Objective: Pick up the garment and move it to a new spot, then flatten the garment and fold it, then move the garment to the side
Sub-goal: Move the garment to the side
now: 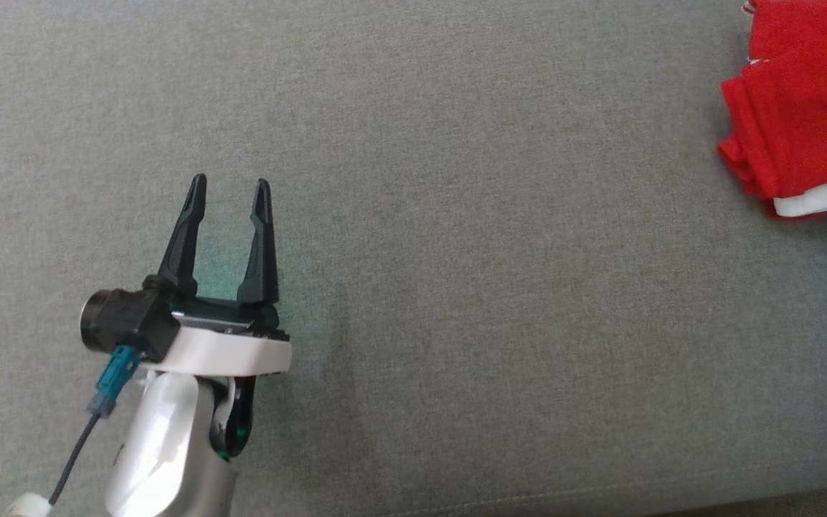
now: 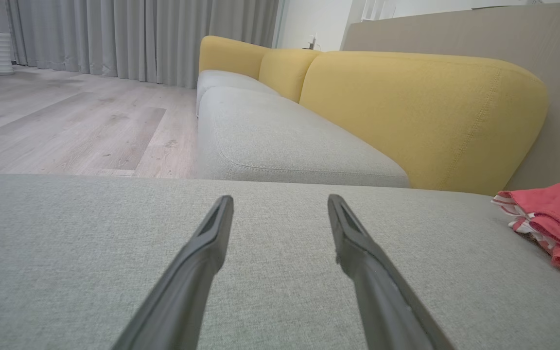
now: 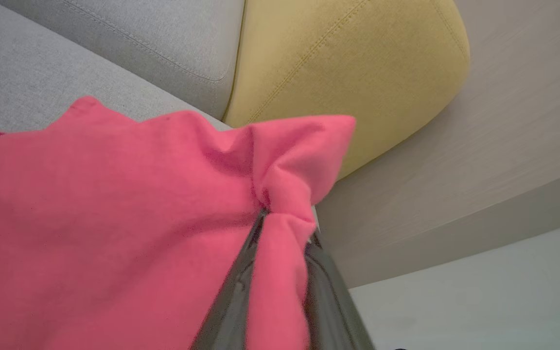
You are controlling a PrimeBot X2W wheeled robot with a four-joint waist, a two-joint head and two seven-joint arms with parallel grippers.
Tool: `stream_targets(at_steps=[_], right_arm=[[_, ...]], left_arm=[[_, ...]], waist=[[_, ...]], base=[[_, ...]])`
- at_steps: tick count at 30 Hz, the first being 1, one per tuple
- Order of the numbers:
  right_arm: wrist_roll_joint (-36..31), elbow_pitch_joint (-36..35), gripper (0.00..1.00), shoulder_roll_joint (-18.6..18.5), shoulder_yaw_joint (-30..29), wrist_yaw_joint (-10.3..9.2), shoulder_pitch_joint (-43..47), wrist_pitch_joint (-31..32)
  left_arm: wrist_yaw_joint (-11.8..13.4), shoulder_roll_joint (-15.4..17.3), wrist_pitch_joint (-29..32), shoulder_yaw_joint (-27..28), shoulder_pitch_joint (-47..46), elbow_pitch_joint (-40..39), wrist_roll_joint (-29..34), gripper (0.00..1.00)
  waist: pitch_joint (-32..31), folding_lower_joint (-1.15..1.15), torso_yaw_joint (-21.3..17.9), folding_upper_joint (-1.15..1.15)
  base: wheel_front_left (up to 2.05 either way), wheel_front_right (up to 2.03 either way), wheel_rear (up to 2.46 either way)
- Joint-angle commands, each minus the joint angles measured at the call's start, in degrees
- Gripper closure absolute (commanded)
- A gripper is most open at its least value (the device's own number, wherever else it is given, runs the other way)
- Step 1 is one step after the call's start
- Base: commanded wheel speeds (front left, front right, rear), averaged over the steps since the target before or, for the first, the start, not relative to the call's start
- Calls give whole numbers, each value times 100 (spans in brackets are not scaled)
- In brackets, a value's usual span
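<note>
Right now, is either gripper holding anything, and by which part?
The right gripper is shut on the red garment, pinching a bunched fold at its edge. The left gripper is open and empty.

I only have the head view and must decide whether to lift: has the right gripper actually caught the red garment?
Observer: Yes. In the right wrist view, the right gripper has its jaws pinched on a bunched fold of the garment.
Operator: What lies beyond that fold?
Observer: A yellow backrest cushion, behind the pinched cloth in that view.
Operator: And ahead of the left gripper?
Observer: In the left wrist view, a second grey seat cushion lies past the edge of this one, with wood floor beside it.
</note>
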Motion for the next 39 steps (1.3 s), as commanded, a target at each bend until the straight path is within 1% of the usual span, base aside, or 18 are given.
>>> stream_targets(at_steps=[1, 2, 8, 12, 14, 18, 22, 25, 26, 28, 30, 32, 36, 39], right_arm=[[-28, -257, 31, -101, -97, -5, 107, 31], [-26, -316, 0, -54, -135, -5, 128, 38], [-213, -816, 0, 203, -296, -5, 196, 7], [-251, -1266, 0, 561, -212, -5, 178, -73], [-217, -1472, 0, 802, -140, -5, 188, -175], [-73, -1818, 0, 1481, 23, -5, 254, -447], [174, -2001, 0, 2320, 117, -5, 487, -795], [354, -1993, 0, 2960, 125, -5, 769, -1112], [354, -1993, 0, 2960, 125, -5, 769, -1112], [493, -1902, 0, 3213, 180, -5, 993, -1325], [692, -1777, 0, 3349, 183, -5, 1220, -1558], [933, -1642, 0, 3394, 188, -5, 1463, -1777], [1698, -1343, 0, 3402, 344, -5, 1891, -2158], [1907, -1159, 0, 3403, 456, -5, 2102, -2317]], left_arm=[[-25, 40, -29, 215, -132, -170, 73, 0], [-30, 40, -29, 219, -128, -163, 73, 0], [-37, 40, -29, 207, -96, -96, 7, 0], [-14, 40, -29, 242, -46, -96, -32, 0], [3, 40, -29, 268, -7, -110, -45, 0], [45, 40, -29, 335, 102, -162, -71, 0], [99, 40, -29, 406, 257, -288, -103, 0], [130, 40, -29, 434, 391, -338, -125, 0], [130, 40, -29, 434, 391, -338, -125, 0], [146, 40, -29, 429, 481, -335, -150, 0], [184, 40, -29, 430, 568, -339, -186, 0], [204, 40, -29, 415, 655, -318, -241, 0], [247, 40, -29, 378, 793, -307, -349, 0], [294, 40, -29, 406, 858, -300, -434, 0]], waist=[[-6, 0, 3, 0], [-15, 0, 7, 0], [-195, 0, 51, 0], [-403, 0, 89, 0], [-539, 0, 119, 0], [-827, 0, 181, 0], [-1080, 0, 247, 0], [-1232, 0, 309, 0], [-1232, 0, 309, 0], [-1315, 0, 353, 0], [-1383, 0, 391, 0], [-1441, 0, 427, 0], [-1504, 0, 497, 0], [-1523, 0, 529, 0]], base=[[0, 0, 0], [0, 0, 0], [0, 0, 0], [0, 0, 0], [0, 0, 0], [0, 0, 0], [0, 0, 0], [0, 0, 0], [0, 0, 0], [0, 0, 0], [0, 0, 0], [0, 0, 0], [0, 0, 0], [0, 0, 0]])
